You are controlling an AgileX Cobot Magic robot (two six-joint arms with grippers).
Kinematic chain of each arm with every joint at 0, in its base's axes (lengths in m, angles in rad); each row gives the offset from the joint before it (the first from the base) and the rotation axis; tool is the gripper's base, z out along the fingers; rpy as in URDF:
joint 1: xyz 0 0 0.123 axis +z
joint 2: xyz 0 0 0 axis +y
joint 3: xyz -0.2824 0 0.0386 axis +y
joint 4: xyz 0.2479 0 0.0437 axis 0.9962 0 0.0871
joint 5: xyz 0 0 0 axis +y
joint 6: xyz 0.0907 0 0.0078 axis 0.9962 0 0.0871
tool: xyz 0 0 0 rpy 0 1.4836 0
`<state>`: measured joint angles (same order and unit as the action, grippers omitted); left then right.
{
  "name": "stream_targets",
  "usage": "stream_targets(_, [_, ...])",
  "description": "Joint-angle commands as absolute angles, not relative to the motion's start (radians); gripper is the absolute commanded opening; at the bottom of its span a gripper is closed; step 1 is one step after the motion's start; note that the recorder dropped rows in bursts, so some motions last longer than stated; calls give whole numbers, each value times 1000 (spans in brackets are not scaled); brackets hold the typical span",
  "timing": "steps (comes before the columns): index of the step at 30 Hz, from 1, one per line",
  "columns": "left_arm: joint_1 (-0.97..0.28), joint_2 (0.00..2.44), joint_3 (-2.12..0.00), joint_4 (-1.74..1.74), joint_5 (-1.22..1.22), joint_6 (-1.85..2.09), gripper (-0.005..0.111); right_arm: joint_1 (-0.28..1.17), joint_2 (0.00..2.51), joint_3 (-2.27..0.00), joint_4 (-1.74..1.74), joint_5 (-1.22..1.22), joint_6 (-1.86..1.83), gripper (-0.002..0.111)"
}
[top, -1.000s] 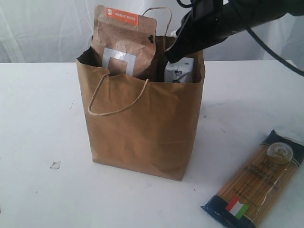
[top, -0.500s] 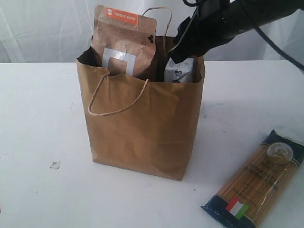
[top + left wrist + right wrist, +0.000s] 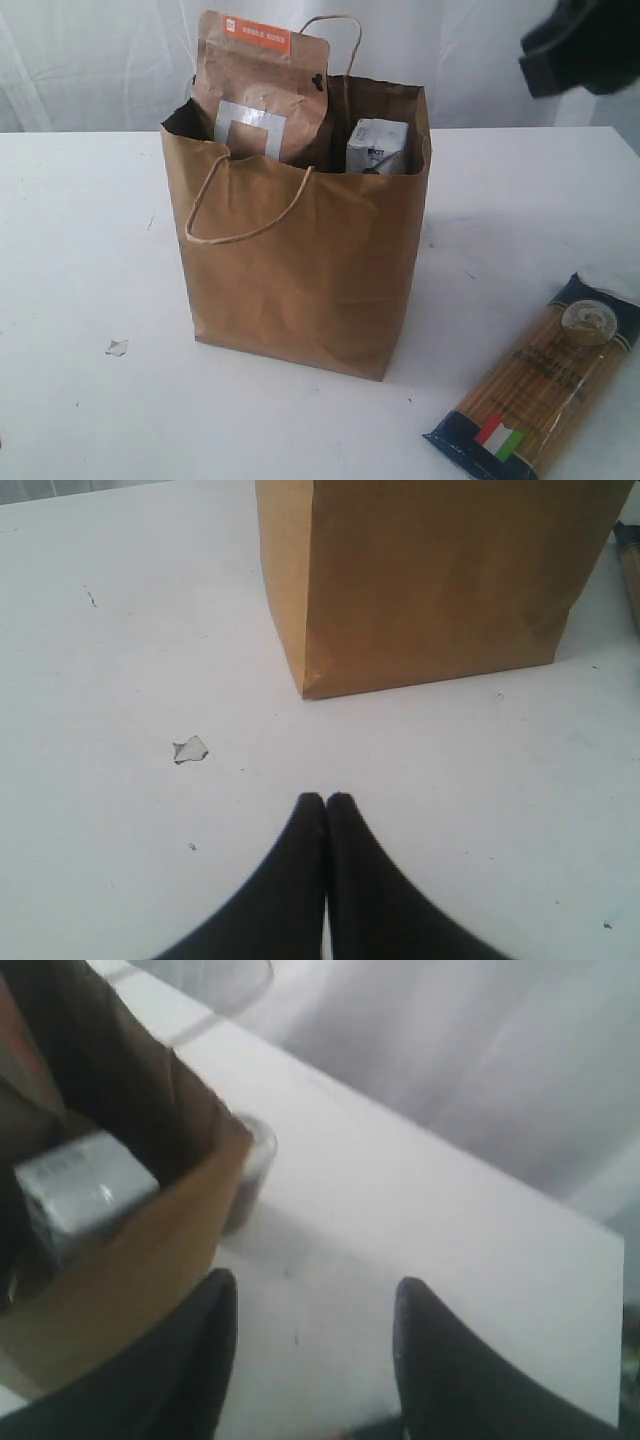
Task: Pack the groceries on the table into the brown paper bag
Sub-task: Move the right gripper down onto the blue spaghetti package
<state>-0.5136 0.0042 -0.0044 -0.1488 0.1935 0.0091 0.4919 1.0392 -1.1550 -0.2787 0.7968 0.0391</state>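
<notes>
right arm (image 3: 580,45) has pulled out of bag mouth since earlier frame; now blurred dark shape at upper right of exterior view. right hand (image 3: 312,1295): fingers half open, nothing between them, above desk (image 3: 80,250) beside bag corner. left hand (image 3: 326,802): fingertips pressed together, empty, low over desk near paper scrap (image 3: 189,749). brown paper bag (image 3: 300,270) upright mid-desk. brown-orange pouch (image 3: 262,90) and small white-blue carton (image 3: 377,145) stand inside, tops showing. long spaghetti packet (image 3: 540,385) flat on desk, right of bag, apart from it.
</notes>
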Motion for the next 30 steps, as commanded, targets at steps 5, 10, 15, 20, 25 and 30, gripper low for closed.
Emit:
stream_targets(5, [-510, 0, 0, -154, 194, 0, 0, 252, 1038, -939, -215, 863, 410, 46])
stream_targets(10, [-510, 0, 0, -154, 194, 0, 0, 114, 1097, -798, -149, 753, 551, 46])
stream_targets(15, [-510, 0, 0, -154, 194, 0, 0, 49, 1179, -708, -122, 608, 554, 55])
stream_targets(20, [-510, 0, 0, -154, 194, 0, 0, 48, 1274, -675, -108, 512, 563, 84])
stream_targets(25, [-510, 0, 0, -154, 194, 0, 0, 46, 1386, -675, -107, 489, 561, 93])
stream_targets(30, [-510, 0, 0, -154, 194, 0, 0, 30, 1463, -675, -109, 397, 561, 94])
